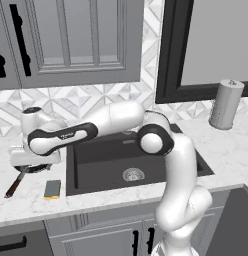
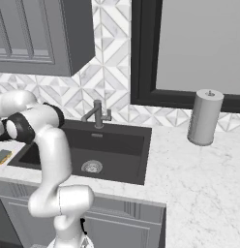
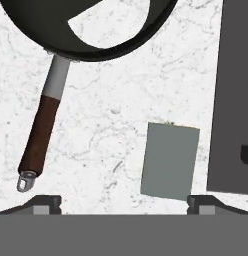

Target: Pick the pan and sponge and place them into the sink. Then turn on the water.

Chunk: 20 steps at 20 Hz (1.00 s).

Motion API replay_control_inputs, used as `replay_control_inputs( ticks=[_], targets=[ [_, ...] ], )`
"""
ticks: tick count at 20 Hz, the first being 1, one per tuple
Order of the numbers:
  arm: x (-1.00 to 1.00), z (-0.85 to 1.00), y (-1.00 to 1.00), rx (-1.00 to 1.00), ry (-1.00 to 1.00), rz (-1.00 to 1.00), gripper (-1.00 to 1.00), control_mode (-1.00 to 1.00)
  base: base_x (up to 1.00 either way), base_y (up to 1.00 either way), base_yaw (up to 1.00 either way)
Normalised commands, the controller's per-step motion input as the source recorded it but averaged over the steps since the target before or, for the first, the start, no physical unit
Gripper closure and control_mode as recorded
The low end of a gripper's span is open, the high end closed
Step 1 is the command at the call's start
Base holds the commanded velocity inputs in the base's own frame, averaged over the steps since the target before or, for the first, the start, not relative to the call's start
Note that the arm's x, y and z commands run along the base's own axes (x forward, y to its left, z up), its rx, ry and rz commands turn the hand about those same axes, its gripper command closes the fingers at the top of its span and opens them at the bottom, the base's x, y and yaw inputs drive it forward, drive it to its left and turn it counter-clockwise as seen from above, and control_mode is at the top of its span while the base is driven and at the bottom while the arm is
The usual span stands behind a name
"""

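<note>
End effector [image 3: 124,200]: nearest the hand camera; jaws spread wide and released, grasping nothing, hanging above the desk [image 3: 121,100] between pan and sponge.
Sponge [image 3: 169,161]: flat on the desk just ahead of the right fingertip, near the sink's left rim but apart from it; in the left base view it lies at the desk's front [image 1: 52,189].
Pan [image 3: 91,30]: further off, on the desk left of the sink, handle [image 3: 40,135] pointing back toward the hand; apart from the sponge.
Sink [image 1: 121,160]: basin bare, drain [image 1: 133,174] in the middle; no stream from the faucet [image 2: 97,114].
Step in hand: likely choosing the first pick; nothing is in the basin yet.
How to do it well: centre the jaws over one item before descending; for the pan, straddle the thin handle crosswise; for the sponge, close across its short sides, keeping clear of the sink rim.
</note>
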Motion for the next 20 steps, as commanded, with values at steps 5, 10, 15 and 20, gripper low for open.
replay_control_inputs(
  ticks=[5, 10, 15, 20],
  targets=[
    [0.00, -0.19, 0.42, -0.01, 0.00, -0.01, -1.00, -1.00, 0.00, 0.00, 0.00],
    [0.02, -0.18, 0.28, 0.00, 0.00, 0.00, -1.00, -1.00, 0.00, 0.00, 0.00],
    [0.05, -0.15, 0.10, 0.00, 0.00, 0.00, -1.00, -1.00, 0.00, 0.00, 0.00],
    [0.05, -0.25, 0.09, 0.00, 0.00, 0.00, -1.00, -1.00, 0.00, 0.00, 0.00]
  ],
)
